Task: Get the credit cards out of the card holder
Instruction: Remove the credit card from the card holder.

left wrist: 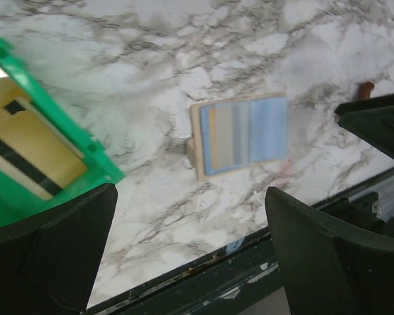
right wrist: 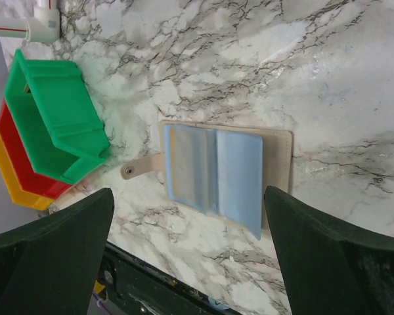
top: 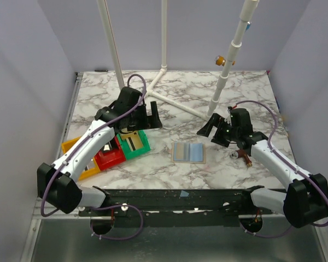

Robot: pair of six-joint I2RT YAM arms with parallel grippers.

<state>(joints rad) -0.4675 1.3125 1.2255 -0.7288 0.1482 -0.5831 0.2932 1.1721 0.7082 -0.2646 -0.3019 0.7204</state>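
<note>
The card holder (top: 188, 152) lies open and flat on the marble table, beige with pale blue-grey pockets; it also shows as the card holder (left wrist: 240, 134) and the card holder (right wrist: 223, 172). A pale blue sheet (right wrist: 240, 177) covers its right half, one corner past the holder's edge; I cannot tell whether it is a credit card or a pocket. A cream card with a black stripe (left wrist: 26, 154) lies in the green bin (top: 135, 142). My left gripper (top: 139, 124) (left wrist: 190, 190) hovers open over that bin. My right gripper (top: 214, 134) (right wrist: 187, 190) stands open just right of the holder, holding nothing.
Yellow bin (top: 71, 147), red bin (top: 110, 158) and the green one stand side by side at the left. A white pipe frame (top: 169, 98) rises at the back. A small brown object (top: 244, 158) lies by the right arm. The black front rail (top: 175, 194) edges the table.
</note>
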